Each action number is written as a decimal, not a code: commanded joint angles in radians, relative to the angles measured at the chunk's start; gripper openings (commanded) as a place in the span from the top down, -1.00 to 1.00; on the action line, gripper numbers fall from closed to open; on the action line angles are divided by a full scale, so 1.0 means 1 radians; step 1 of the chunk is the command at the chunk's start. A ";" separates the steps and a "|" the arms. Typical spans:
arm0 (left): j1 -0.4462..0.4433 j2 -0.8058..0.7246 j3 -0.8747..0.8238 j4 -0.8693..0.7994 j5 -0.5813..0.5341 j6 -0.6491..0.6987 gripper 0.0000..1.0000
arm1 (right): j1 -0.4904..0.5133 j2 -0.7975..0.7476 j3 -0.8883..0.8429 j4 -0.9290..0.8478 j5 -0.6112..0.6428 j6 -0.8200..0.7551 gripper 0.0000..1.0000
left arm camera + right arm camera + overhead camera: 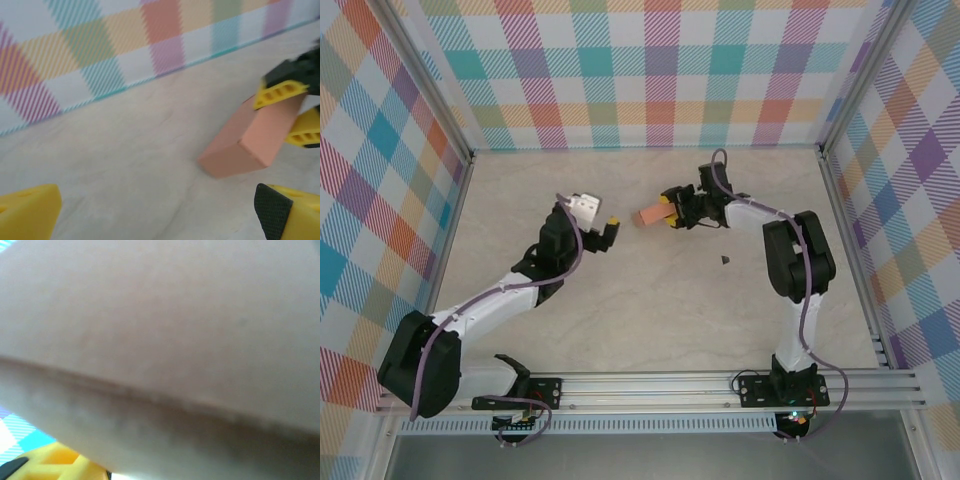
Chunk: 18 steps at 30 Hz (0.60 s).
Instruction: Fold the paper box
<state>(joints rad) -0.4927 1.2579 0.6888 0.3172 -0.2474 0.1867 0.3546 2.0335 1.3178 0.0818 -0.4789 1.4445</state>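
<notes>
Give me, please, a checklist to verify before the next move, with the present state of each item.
1. Paper box formed into a rectangular shape: ok.
2. Right gripper opening around the box's end: ok.
3. Left gripper open, apart from the box: ok.
4. Box end inside the right gripper tucked: cannot tell.
5. Box lifted clear of the table: cannot tell.
6. Small dark object away from both grippers: ok.
</notes>
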 commanded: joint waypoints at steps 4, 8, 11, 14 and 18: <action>0.087 -0.076 -0.044 -0.103 -0.085 -0.121 -1.00 | 0.012 -0.005 -0.181 0.208 0.027 0.037 -0.38; 0.119 -0.092 -0.039 -0.138 -0.088 -0.120 -1.00 | 0.002 -0.095 -0.273 0.175 0.021 0.007 -0.52; 0.131 -0.105 -0.030 -0.158 -0.096 -0.106 -1.00 | -0.007 -0.200 -0.317 0.045 0.019 -0.064 -0.59; 0.144 -0.119 -0.028 -0.171 -0.107 -0.091 -1.00 | -0.027 -0.337 -0.335 -0.126 0.053 -0.188 -0.63; 0.164 -0.113 -0.023 -0.171 -0.089 -0.074 -1.00 | -0.049 -0.558 -0.300 -0.341 0.247 -0.452 -0.72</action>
<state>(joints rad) -0.3531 1.1606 0.6476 0.1616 -0.3340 0.0971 0.3214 1.6070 0.9783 -0.0742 -0.3691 1.2243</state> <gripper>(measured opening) 0.999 0.856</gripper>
